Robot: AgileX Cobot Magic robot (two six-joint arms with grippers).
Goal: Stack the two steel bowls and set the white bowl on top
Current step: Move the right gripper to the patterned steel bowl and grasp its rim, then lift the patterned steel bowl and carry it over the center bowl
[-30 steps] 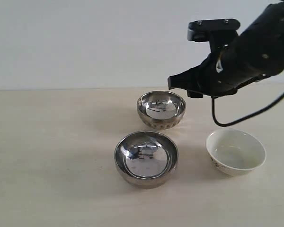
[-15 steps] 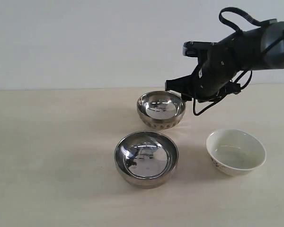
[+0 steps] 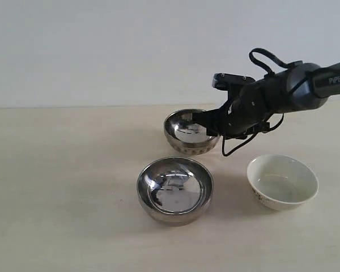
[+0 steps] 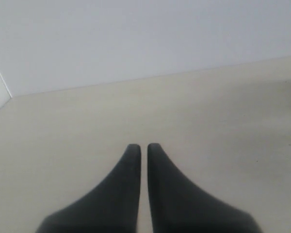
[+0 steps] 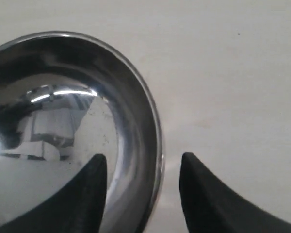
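The right tool [image 3: 206,123] [image 5: 141,164] stands wide, its two dark fingers straddling the right-hand rim of the far steel bowl [image 3: 185,134] [image 5: 63,121]. One finger [image 5: 93,180] hangs inside the bowl and the other [image 5: 194,184] outside it over the table [image 3: 62,187]. In the right wrist view the rim runs between the fingers with a gap on each side, so nothing is clamped. This far bowl has a ribbed band near its base and sits upright towards the back of the table. Apart from the finger dipping in, its inside shows only mirror reflections.

In front of it, near but apart, the near steel bowl [image 3: 175,191] stands upright on the table, smooth-sided, and its polished inside likewise shows only reflections. To the right of that bowl, and apart from both steel ones, the white bowl [image 3: 282,182] rests upright, with a faint brownish pattern on its outer wall and plain glaze inside. None of the three is stacked.

The left tool [image 4: 141,147] appears only in its own wrist view, above a bare stretch of table. Its fingers are drawn together to a thin slit with nothing between them.
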